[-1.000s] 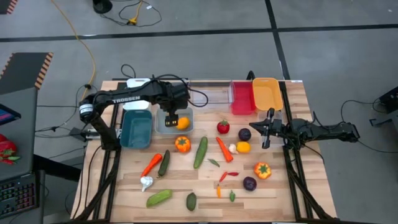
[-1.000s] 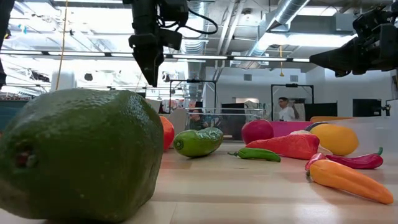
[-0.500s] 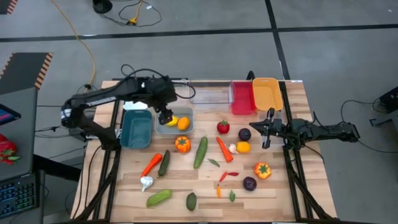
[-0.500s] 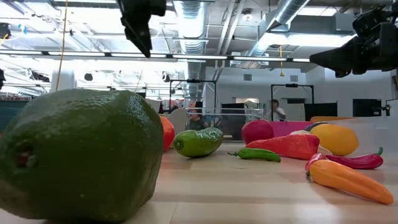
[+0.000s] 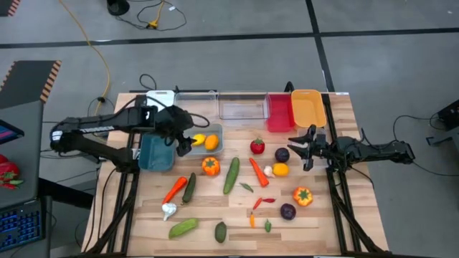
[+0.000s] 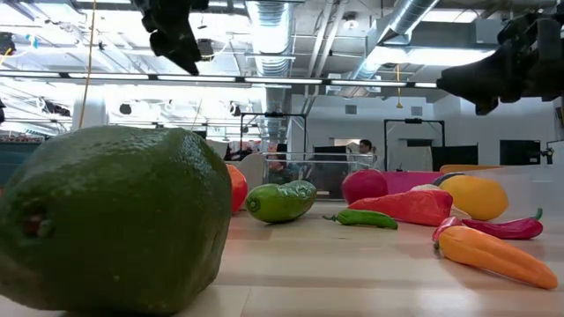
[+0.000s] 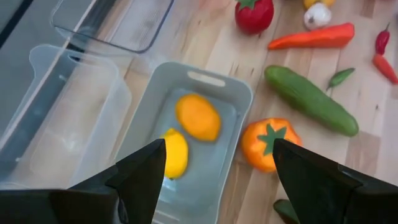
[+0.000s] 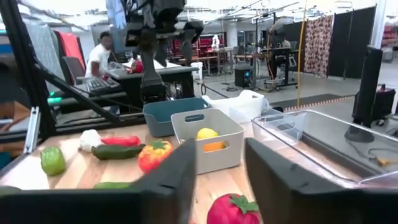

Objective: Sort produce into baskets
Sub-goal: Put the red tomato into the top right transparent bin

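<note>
My left gripper point(image 5: 183, 143) point(image 7: 217, 165) hangs open and empty above the wall between the teal tub point(image 5: 154, 159) and the grey-blue tub point(image 5: 216, 130). A yellow lemon point(image 7: 174, 152) and an orange lemon point(image 7: 198, 116) lie on the grey-blue tub's floor. My right gripper point(image 5: 300, 148) point(image 8: 221, 177) is open and empty, level above the table, right of a purple ball point(image 5: 282, 154) and a yellow lemon point(image 5: 280, 169). Cucumbers point(image 5: 232, 175), carrots point(image 5: 258, 172), peppers point(image 5: 210, 166), garlic point(image 5: 168, 210) and chillies point(image 5: 262, 202) lie loose on the wooden table.
At the far edge stand a white tub point(image 5: 161, 96), two clear tubs point(image 5: 195, 100) point(image 5: 242, 107), a red tub point(image 5: 280, 113) and an orange tub point(image 5: 308, 107). A dark green avocado point(image 6: 115, 220) lies near the front edge. People show in the room behind.
My left gripper has risen out of the grey-blue tub and drawn back toward the table's left edge; the yellow lemon now shows lying in the tub beside the orange one. My right gripper has opened wider.
</note>
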You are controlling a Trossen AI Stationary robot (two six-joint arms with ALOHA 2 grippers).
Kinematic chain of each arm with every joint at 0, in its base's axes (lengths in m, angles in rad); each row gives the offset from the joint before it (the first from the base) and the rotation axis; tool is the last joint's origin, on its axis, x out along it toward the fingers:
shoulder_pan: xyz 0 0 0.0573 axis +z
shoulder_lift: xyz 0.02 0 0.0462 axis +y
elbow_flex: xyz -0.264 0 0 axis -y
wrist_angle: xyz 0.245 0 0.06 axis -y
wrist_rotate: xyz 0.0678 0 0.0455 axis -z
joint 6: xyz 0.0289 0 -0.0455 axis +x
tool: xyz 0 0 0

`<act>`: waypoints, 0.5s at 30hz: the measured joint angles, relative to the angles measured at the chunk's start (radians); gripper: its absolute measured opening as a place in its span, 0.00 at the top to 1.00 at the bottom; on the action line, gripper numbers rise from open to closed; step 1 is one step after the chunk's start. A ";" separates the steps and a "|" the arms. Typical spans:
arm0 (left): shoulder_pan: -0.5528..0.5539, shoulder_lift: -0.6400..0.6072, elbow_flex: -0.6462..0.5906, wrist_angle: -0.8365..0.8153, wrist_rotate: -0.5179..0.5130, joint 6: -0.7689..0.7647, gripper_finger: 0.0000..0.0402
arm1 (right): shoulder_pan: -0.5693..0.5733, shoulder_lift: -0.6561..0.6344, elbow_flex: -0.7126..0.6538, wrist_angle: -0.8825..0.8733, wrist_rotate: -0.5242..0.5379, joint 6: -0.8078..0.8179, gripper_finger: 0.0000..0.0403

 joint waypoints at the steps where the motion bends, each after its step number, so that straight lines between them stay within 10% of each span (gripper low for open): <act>1: -0.003 -0.005 -0.012 0.012 -0.006 -0.006 0.30 | 0.000 0.000 0.000 0.001 0.004 0.018 0.47; 8: -0.036 -0.019 -0.063 0.057 -0.015 -0.015 0.30 | -0.002 0.000 0.009 -0.001 0.080 0.121 0.17; 15: -0.073 -0.020 -0.116 0.150 -0.039 -0.014 0.30 | 0.000 0.051 0.134 -0.047 0.074 0.112 0.09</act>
